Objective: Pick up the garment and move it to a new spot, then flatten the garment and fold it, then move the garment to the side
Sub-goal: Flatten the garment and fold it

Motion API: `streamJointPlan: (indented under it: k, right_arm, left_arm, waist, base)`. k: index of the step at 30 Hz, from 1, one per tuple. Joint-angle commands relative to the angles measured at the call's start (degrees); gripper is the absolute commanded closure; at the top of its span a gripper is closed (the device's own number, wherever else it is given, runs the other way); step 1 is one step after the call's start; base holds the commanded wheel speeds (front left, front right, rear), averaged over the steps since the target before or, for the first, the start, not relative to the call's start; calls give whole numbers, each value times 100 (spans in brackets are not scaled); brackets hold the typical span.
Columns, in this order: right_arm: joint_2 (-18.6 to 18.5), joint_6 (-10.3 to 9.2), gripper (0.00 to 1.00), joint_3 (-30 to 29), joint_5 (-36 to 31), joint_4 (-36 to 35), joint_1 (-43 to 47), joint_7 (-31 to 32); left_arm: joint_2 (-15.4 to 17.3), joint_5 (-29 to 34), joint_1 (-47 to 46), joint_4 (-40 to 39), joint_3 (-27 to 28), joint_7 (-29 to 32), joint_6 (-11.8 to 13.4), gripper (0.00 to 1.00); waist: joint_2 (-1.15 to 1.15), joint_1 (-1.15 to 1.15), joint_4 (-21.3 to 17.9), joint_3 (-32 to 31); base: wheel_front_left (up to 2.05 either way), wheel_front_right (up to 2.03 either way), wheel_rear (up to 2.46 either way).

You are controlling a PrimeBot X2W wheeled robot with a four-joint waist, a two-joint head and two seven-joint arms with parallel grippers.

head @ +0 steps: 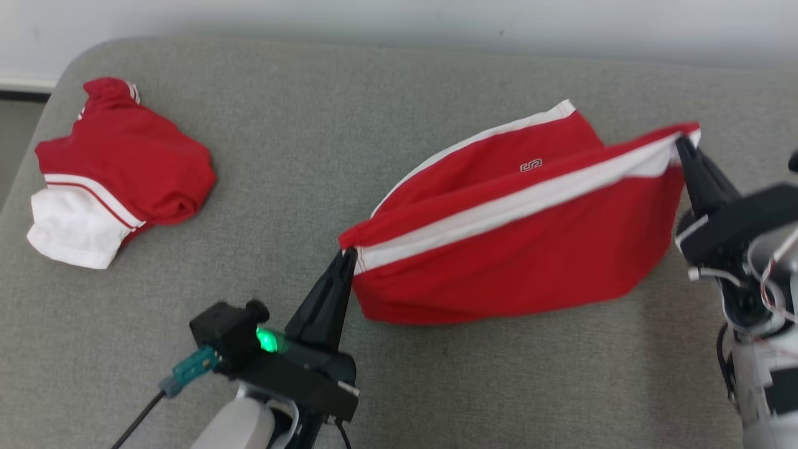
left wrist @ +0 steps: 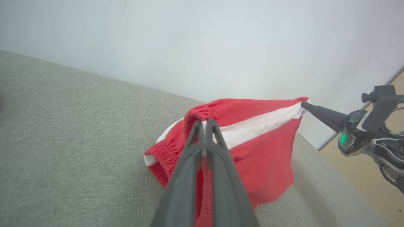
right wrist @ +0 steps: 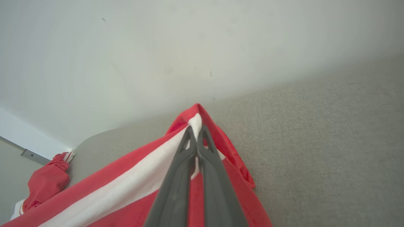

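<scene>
Garment point(head: 517, 249) is pinched at both ends of its white-striped edge. The left gripper point(head: 348, 254) has its two dark fingers pressed together on the gathered corner nearest the robot. The right gripper point(head: 681, 144) is clamped the same way on the far right corner, and neither wrist view shows a gap between the fingers.

Between the two grips the white stripe point(head: 499, 215) runs taut, a straight line rising from lower left to upper right in the head view; that line is the cloth's long axis just now. Below it the red body sags in a pouch, and its lower edge looks to rest on the grey cushion point(head: 312, 125), though I cannot be sure it bears there. A second layer with a small logo point(head: 531, 165) fans out behind the stripe toward the wall point(head: 399, 19).

The carry to a new spot seems to be under way or nearly done, with flattening not yet begun. What the coming move turns on: the cloth hangs down and away from both sets of fingers, with the left end nearer the robot and the right end farther off, so the arms would need to lower together and keep the stripe tight, or the pouch will bunch underneath.

Another red and white garment point(head: 118, 168) lies crumpled at the cushion's far left, well apart from this one
</scene>
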Motion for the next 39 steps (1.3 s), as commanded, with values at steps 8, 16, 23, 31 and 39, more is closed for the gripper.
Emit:
streamJointPlan:
  k: [8, 16, 23, 31, 39]
  right_arm:
    - [-222, -13, 100, 375, -467, 1501, -1553, -223]
    - [-325, -13, 100, 808, -869, 2704, -2557, -568]
    - [-394, -13, 0, 1256, -797, 3369, -2827, -1021]
    - [-686, -13, 0, 1887, -507, 3428, -2505, -1338]
    - [-1148, -13, 0, 2201, 1, 3342, -1920, -1528]
  left_arm:
    - [-232, -3, -953, 545, -94, -20, -31, 100]
    - [-460, -101, -1612, 1083, -264, -22, -34, 100]
    - [-495, 5, -1737, 1359, -427, -24, -34, 0]
    - [-496, 350, -1294, 1254, -29, -24, -28, 0]
    - [-517, 1162, -412, 328, 1099, -24, 101, 0]
  waist:
    - [-1, -1, 420, 636]
    - [-1, -1, 606, 962]
    - [-1, -1, 623, 882]
    - [-1, -1, 562, 512]
    - [-1, -1, 556, 215]
  base:
    - [0, 0, 0]
    - [0, 0, 0]
    - [0, 0, 0]
    - [0, 0, 0]
    - [0, 0, 0]
